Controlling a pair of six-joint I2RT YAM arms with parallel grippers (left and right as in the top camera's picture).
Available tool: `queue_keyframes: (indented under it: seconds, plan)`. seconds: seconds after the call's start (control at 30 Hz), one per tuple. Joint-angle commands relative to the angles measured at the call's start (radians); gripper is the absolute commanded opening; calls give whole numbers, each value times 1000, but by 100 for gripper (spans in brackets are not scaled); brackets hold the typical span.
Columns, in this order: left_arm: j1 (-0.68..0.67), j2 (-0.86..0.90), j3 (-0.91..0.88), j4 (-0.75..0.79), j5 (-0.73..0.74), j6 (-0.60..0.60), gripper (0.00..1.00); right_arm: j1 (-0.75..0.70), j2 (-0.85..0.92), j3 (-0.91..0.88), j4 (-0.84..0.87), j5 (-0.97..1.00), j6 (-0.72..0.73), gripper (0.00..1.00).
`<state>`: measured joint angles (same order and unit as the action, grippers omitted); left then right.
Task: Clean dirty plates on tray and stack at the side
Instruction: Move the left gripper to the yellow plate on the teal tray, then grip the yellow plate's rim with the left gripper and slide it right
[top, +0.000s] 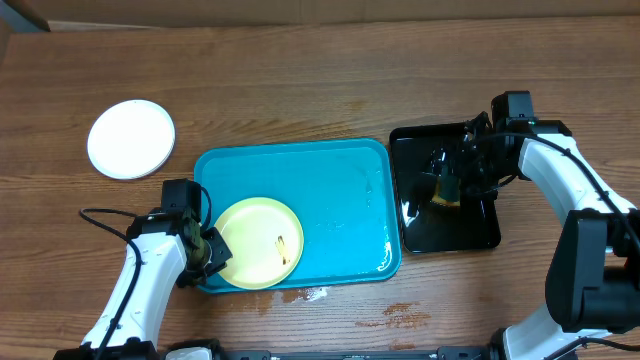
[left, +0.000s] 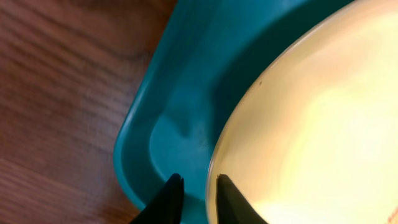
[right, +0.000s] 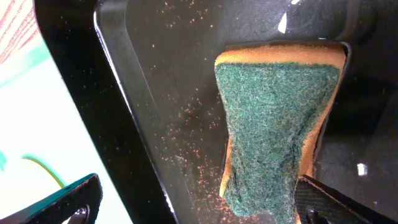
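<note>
— Where is the plate that needs cleaning?

— The pale yellow round plastic plate (top: 258, 243) lies flat in the lower-left corner of the large turquoise rectangular plastic tray (top: 330, 180), with a small dark mark right of its centre. A white round plastic plate (top: 130, 139) sits on the brown wooden table (top: 300, 80) at the upper left of the overhead view, well apart from the tray. (Those two are the only plates I can find.)

— And the arms?

— The left gripper (left: 199, 180) is at the yellow plate's left rim. Its jaws stand a narrow gap apart with the rim running between them; I cannot tell whether they are pinching it. The right gripper (right: 196, 199) hangs over the small glossy black tray (top: 470, 225) at the right of the overhead view, with its jaws spread wide and holding nothing. The green-and-yellow scouring sponge (right: 273, 124) lies in that tray, close against the finger at the lower right of the wrist view and clear of the other.

— How will the plate handle?

— Light, stiff and thin, I judge, and probably slick, since the tray floor shows glints that may be water. Lying flat, it offers only its rim, so pinch the edge with one finger over and one under. Held at one point it may pivot or slide under the sponge, so scrub toward the held side. The sponge is soft and will squash before it slips.
</note>
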<state>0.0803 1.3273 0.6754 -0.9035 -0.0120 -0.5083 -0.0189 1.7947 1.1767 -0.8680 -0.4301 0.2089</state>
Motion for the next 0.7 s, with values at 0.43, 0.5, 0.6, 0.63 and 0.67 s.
queue_keyframes:
  seconds: [0.43, 0.5, 0.6, 0.63, 0.67]
  plan:
    - [3, 8, -5, 196, 190, 86, 4, 5, 3, 1, 3, 4, -3, 100]
    - [3, 8, -5, 195, 196, 102, 4, 5, 3, 1, 3, 4, -3, 100]
    - [3, 8, 6, 186, 199, 163, 4, 5, 3, 1, 3, 4, -3, 100]
    - [3, 8, 16, 182, 212, 166, 4, 5, 3, 1, 3, 4, -3, 100]
    - [3, 8, 23, 177, 226, 166, 4, 5, 3, 1, 3, 4, -3, 100]
